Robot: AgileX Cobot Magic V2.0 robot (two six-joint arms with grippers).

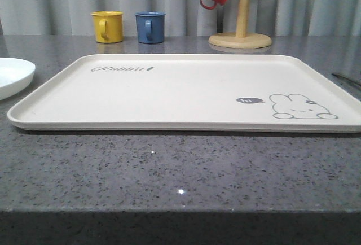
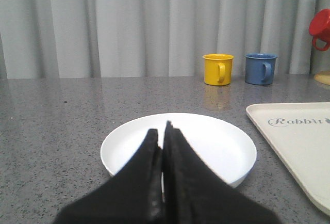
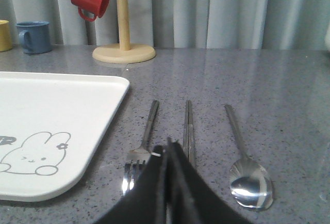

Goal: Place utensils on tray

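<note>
Right gripper (image 3: 167, 146) nearer; fingers pressed together, empty, just behind fork (image 3: 140, 149) and chopsticks (image 3: 188, 131), spoon (image 3: 246, 170) alongside, long axes pointing away. All beside tray (image 3: 62, 105), not on it. Left gripper (image 2: 164, 133) likewise closed, over white plate (image 2: 216, 141).

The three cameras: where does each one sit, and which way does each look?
Front view: low at the table edge, facing forward over the tray.
Left wrist view: on the left arm, looking past the shut left hand at the plate.
Right wrist view: on the right arm, shut right hand over fork, chopsticks, spoon.
All share the tray and blue mug.
</note>
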